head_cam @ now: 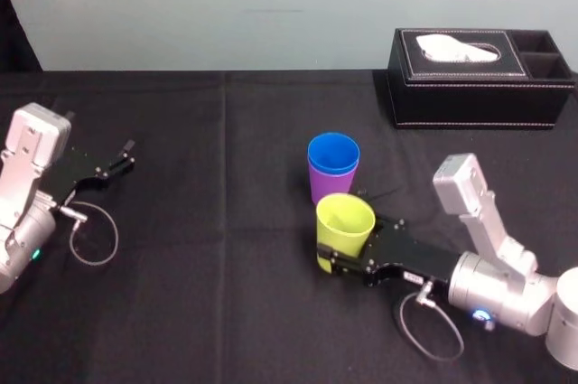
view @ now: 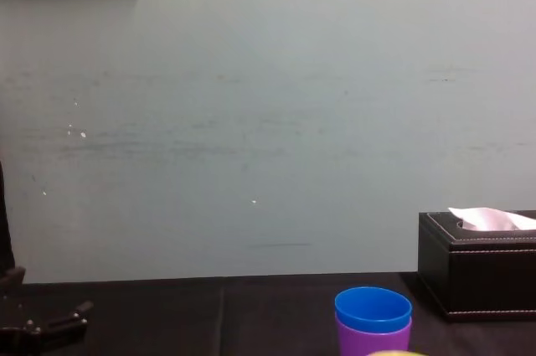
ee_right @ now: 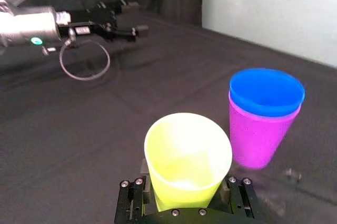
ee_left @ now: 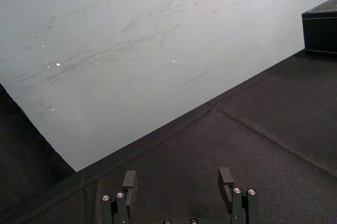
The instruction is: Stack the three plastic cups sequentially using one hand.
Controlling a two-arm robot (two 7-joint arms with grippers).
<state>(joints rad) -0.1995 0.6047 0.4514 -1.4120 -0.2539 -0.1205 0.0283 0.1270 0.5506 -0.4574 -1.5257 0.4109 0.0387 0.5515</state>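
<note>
Lower centre of the head view: the right gripper (head_cam: 350, 257) clamps the yellow-green cup (head_cam: 345, 220) low on its wall, just in front of the blue cup (head_cam: 333, 153) nested in the purple cup (head_cam: 323, 189); the lift should clear the blue rim, centre, then lower straight; the left gripper (head_cam: 124, 153), fingers spread, sits idle at far left; whether the held cup's base touches the black table (head_cam: 226, 266) cannot be told.

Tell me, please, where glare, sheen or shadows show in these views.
Head view: even light; the black tablecloth swallows any shadow around the yellow-green cup in the right gripper. Right wrist view: the cloth takes a pale sheen beyond the blue cup. Left wrist view: bright specks dot the wall beyond the open left gripper. Chest view: flat wall light, no glare.
</note>
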